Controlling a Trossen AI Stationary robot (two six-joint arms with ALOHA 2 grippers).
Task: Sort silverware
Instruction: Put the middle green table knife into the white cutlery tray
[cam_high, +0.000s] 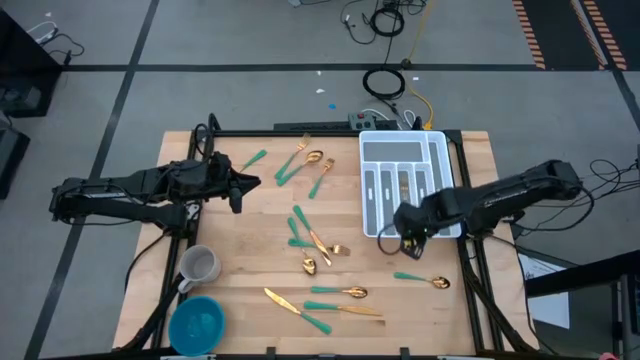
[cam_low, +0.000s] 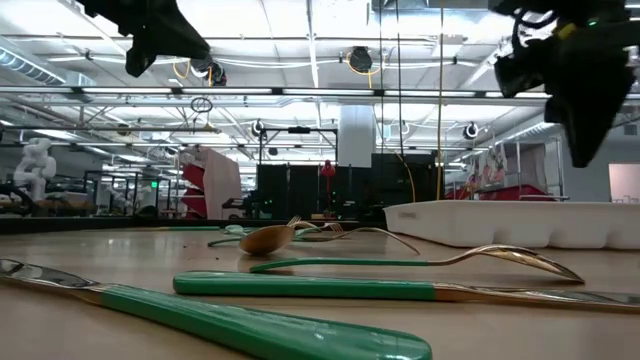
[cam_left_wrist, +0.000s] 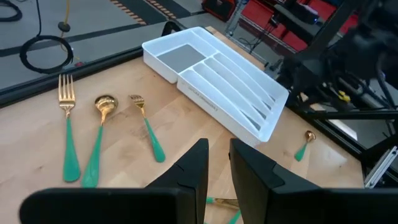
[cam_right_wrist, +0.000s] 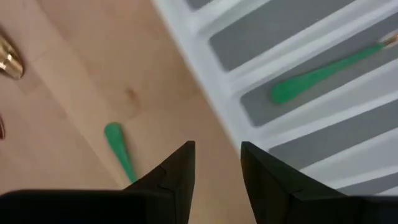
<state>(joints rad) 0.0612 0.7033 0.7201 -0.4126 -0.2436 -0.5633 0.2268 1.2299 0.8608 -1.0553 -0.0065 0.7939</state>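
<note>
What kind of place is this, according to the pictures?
Probably a robotics lab or workshop: a light wooden table stands on a grey taped floor with loose black cables, and the low view shows a large hall with ceiling lights.

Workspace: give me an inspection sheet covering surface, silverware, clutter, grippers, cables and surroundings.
Surface: wooden table, lightly strewn.
Job's things: silverware scattered mid-table; one piece already lies in the white tray; a spoon lies apart near the right edge.
Clutter: grey mug and blue bowl at the near-left corner.
Grippers: left gripper empty, above the table's left side; right gripper open, empty, at the tray's near edge.
Cables: coiled black cable on the floor beyond the table.
Surroundings: open workshop hall, no person seen.
</note>
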